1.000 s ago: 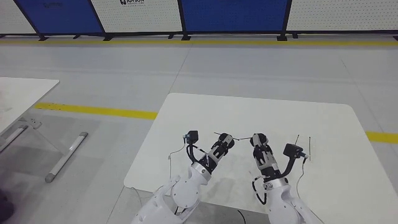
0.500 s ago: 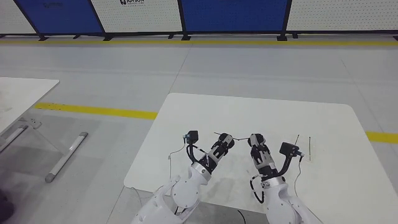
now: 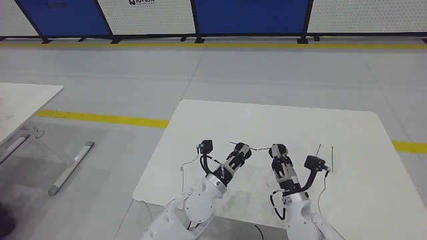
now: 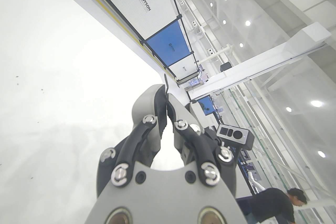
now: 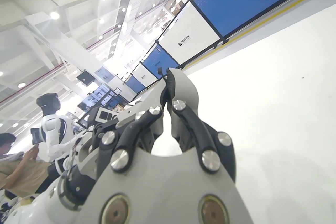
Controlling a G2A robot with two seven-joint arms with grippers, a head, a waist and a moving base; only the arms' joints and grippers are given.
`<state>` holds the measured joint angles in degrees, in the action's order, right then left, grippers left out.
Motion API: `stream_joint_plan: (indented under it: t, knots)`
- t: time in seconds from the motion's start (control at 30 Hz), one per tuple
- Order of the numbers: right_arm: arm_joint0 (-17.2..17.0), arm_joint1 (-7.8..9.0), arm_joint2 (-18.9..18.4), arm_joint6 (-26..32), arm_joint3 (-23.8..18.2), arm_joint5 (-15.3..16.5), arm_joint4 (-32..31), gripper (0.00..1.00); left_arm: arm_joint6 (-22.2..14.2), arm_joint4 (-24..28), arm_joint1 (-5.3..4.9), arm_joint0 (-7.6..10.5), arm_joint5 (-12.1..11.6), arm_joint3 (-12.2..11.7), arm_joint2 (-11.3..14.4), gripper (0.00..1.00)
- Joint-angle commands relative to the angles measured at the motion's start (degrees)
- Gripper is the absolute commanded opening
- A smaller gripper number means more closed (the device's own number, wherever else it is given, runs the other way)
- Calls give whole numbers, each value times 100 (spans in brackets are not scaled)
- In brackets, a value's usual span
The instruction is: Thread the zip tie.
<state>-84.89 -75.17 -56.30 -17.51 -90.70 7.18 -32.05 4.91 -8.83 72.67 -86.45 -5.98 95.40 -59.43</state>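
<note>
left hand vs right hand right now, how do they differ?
The left hand pinches a straight, flat end of the zip tie; the right hand pinches an end that hooks over at its tip. In the top view the right hand is nearer the two loose strips on the table; the left hand is farther from them. Shared: both are shut on the tie, tips facing each other.

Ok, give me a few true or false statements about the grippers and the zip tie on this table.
1. The left gripper is shut on a black zip tie. True.
2. The right gripper is open and empty. False: it is shut on the zip tie too.
3. The grippers are at opposite ends of the white table. False: they are close together, on the robot's side.
4. Two thin black strips, likely spare zip ties, lie beside the right arm. True.
</note>
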Motion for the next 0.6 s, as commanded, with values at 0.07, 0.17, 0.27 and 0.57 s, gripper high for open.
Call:
stream_joint_plan:
  t: [0.07, 0.17, 0.27, 0.57]
  knots:
    - [-13, -14, -2, 90, -8, -31, -78, 0, 0, 0, 0, 0, 0, 0, 0, 0]
    - [10, -34, 5, 123, 15, -55, -97, 0, 0, 0, 0, 0, 0, 0, 0, 0]
    - [30, -53, -10, 131, 36, -60, -98, 0, 0, 0, 0, 0, 0, 0, 0, 0]
    - [-12, -84, -92, 145, 6, -27, -144, 0, 0, 0, 0, 0, 0, 0, 0, 0]
